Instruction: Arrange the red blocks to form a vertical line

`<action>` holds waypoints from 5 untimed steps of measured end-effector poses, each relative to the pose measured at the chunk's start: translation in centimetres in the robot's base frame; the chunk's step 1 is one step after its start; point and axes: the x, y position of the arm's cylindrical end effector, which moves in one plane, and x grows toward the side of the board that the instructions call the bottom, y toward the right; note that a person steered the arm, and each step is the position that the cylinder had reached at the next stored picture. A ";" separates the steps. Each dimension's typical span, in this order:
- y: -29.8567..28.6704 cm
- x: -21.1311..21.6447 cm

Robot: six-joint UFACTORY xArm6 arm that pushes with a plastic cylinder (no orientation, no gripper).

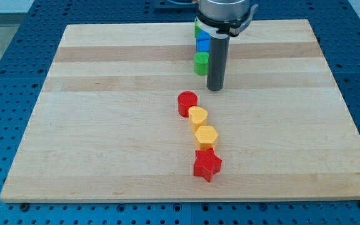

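A red cylinder block lies near the board's middle. A red star block lies lower down, towards the view's bottom. Between them sit a yellow heart-like block and a yellow hexagon block, so the four form a slanted chain, each touching its neighbour. My tip rests on the board above and to the right of the red cylinder, a short gap away from it. It stands just right of a green cylinder block.
A blue block and a green block stack in a column above the green cylinder, partly hidden behind the rod. The wooden board lies on a blue perforated table.
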 end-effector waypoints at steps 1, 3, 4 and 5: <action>-1.9 0.0; -7.9 1.3; -8.8 3.4; -8.9 3.8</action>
